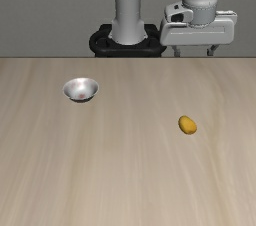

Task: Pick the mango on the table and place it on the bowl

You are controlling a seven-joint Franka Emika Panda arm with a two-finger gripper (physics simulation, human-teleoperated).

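Exterior view, one arm at the far edge of the work surface. The wooden table (60,180) spans the frame. It carries the two task objects, set well apart from each other. The Franka arm (128,10) rises from its dark base beyond the table's far edge, and its wrist carries the pincer (195,53) above that edge.

You see the pincer with its pale hand body broadside to you. Two short dark tips show beneath the body, standing apart with nothing between them. Read it as open and empty, and raised well clear of the table.

The metal bowl (80,90) sits upright on the table. It lies well off to the exterior view's left of the pincer and a little lower in the frame. Its hollow holds nothing.

The mango (188,125) rests on the bare table almost straight below the pincer in this view, a touch toward the exterior view's left and well apart from it. Nothing touches the mango, and no object stands between it and the pincer.

The relation to watch is the fruit's long axis. It appears to run on a slant, from upper left to lower right in the frame. You probably need the pincer to travel forward and down, and to close across the shorter width, not along the slant. The pick is not yet begun.
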